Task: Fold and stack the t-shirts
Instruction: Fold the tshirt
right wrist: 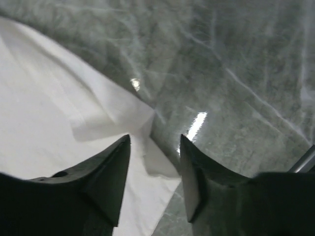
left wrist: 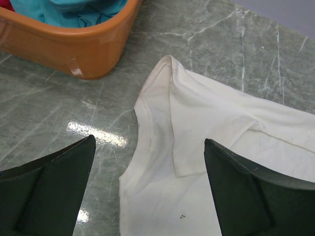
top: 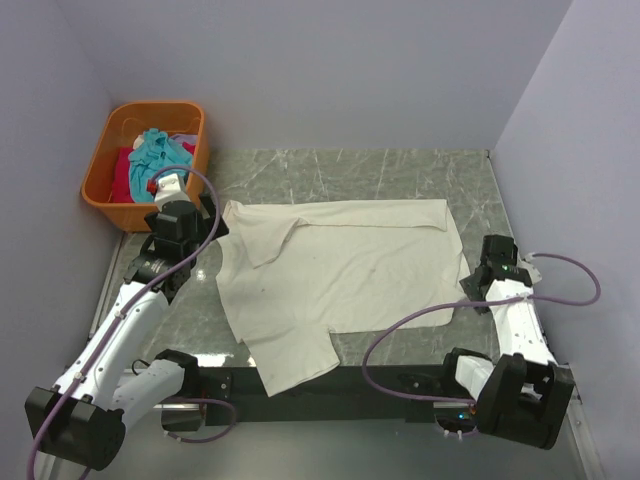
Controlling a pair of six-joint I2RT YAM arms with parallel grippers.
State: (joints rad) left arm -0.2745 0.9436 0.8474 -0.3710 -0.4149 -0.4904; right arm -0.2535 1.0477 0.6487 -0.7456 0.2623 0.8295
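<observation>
A large cream t-shirt (top: pixel 340 275) lies spread flat on the grey marble table, its lower left part reaching the near edge. A teal shirt (top: pixel 158 150) and a red shirt (top: pixel 121 172) lie bunched in the orange basket (top: pixel 108 205). My left gripper (top: pixel 205 238) is open and empty above the cream shirt's left edge; in the left wrist view (left wrist: pixel 150 187) its jaws stand wide apart over a folded sleeve (left wrist: pixel 197 123). My right gripper (top: pixel 478 283) is open at the shirt's right edge; in the right wrist view (right wrist: pixel 155 142) the shirt's corner (right wrist: pixel 147 162) lies between the jaws.
The orange basket (left wrist: pixel 78 46) stands at the far left corner, close to my left gripper. Purple-grey walls enclose the table on the left, back and right. Bare marble (top: pixel 400 170) shows behind the shirt and to its right (right wrist: pixel 236 88).
</observation>
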